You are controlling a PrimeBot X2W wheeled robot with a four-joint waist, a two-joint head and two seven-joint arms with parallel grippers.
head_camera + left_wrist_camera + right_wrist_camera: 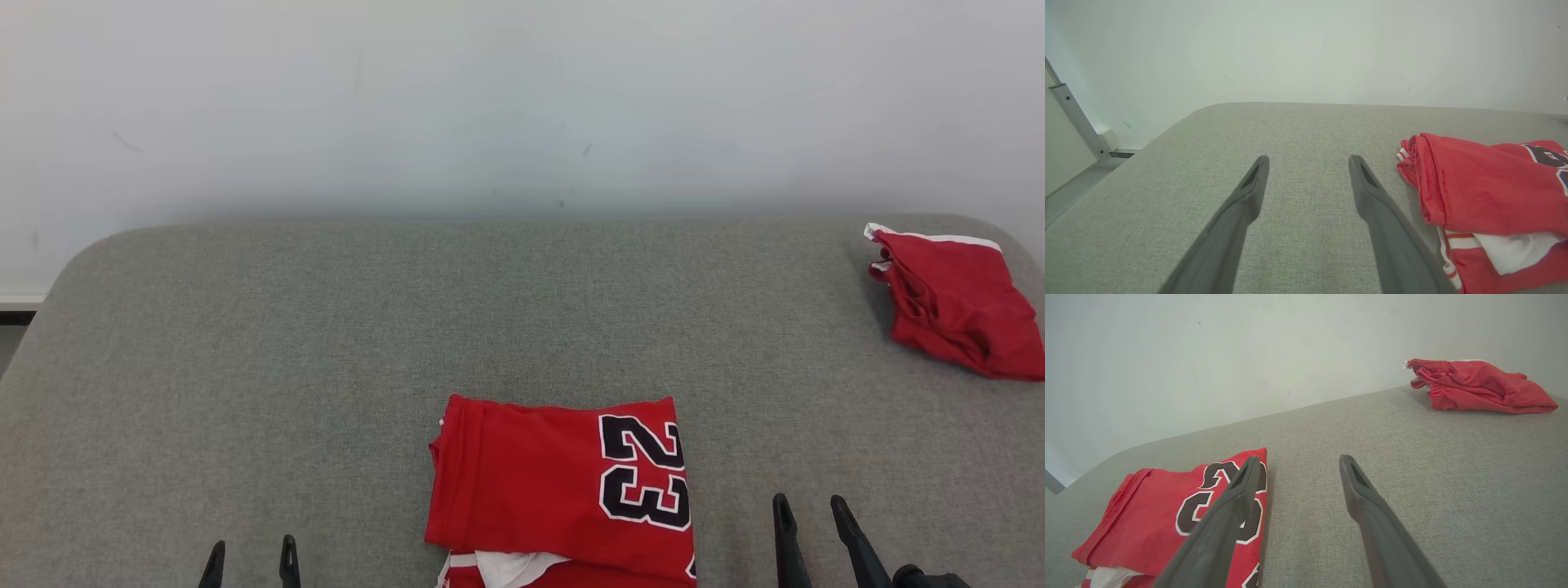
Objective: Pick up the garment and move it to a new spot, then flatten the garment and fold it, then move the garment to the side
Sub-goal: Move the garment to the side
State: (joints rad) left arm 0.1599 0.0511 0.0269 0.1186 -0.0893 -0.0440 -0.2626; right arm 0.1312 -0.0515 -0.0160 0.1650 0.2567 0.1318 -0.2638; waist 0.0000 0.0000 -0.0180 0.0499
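Note:
A folded red garment [559, 490] with a black "23" lies at the near middle of the grey padded surface [326, 343]; its white lining shows at the bottom edge. In the left wrist view the garment [1486, 192] lies to the right of my left gripper [1308, 161], which is open and holds nothing. The left gripper [249, 551] sits at the lower left of the head view, well apart from the cloth. My right gripper [808, 508] stands open just right of the garment [1151, 510]; the right gripper [1297, 461] holds nothing.
A second red garment [951, 302] with white trim lies bunched at the far right edge of the surface, also seen as a red heap [1478, 386] in the right wrist view. A pale wall [522, 106] stands behind. A metal rail [1077, 118] stands off the left side.

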